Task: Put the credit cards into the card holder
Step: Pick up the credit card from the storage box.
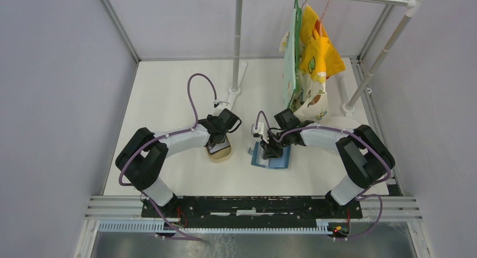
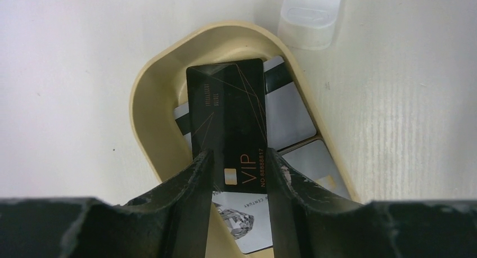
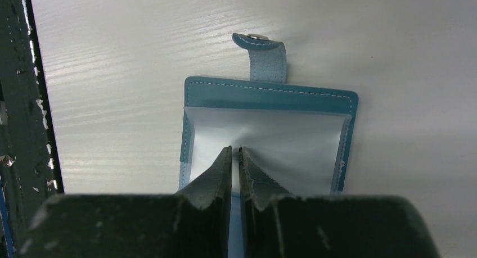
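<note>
Black fingers (image 2: 197,179) of the left gripper (image 2: 237,167) are over a black VIP card (image 2: 228,120); we see the jaws at its lower end, inside the tan tray (image 2: 147,109) with other pale credit cards (image 2: 287,114). They do not grip yet. Right gripper (image 3: 236,152) jaws stand nearly closed, pressed on the clear sleeve of the open card holder (image 3: 270,95) lying flat on the table (image 1: 169,89).

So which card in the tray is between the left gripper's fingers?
The black VIP card, lying on top; the pale cards lie underneath it.
</note>
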Motion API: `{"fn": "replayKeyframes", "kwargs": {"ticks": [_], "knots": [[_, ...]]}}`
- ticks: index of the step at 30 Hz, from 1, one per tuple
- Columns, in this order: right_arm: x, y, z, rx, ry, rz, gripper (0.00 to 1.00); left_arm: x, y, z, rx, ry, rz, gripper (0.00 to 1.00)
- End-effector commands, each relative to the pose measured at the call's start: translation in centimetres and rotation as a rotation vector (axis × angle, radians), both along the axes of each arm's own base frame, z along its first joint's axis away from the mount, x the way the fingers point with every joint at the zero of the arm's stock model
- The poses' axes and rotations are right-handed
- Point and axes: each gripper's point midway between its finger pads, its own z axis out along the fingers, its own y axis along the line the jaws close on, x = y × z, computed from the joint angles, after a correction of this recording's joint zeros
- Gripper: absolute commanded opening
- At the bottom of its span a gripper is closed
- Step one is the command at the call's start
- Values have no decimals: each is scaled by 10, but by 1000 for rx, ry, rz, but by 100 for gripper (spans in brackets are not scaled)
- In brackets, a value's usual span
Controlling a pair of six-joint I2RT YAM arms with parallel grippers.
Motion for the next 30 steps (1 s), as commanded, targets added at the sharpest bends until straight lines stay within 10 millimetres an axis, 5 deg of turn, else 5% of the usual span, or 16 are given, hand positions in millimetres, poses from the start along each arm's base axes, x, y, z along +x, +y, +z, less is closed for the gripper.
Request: {"fn": "replayKeyframes", "kwargs": {"ticks": [1,24,30], "knots": [[9,8,11,34,-26,12,14,7,9,8,75,-19,9,45],[9,9,13,39,-29,15,14,11,12,-5,166,34,42,46],[9,9,12,39,-27,16,14,9,17,6,162,13,70,45]]}}
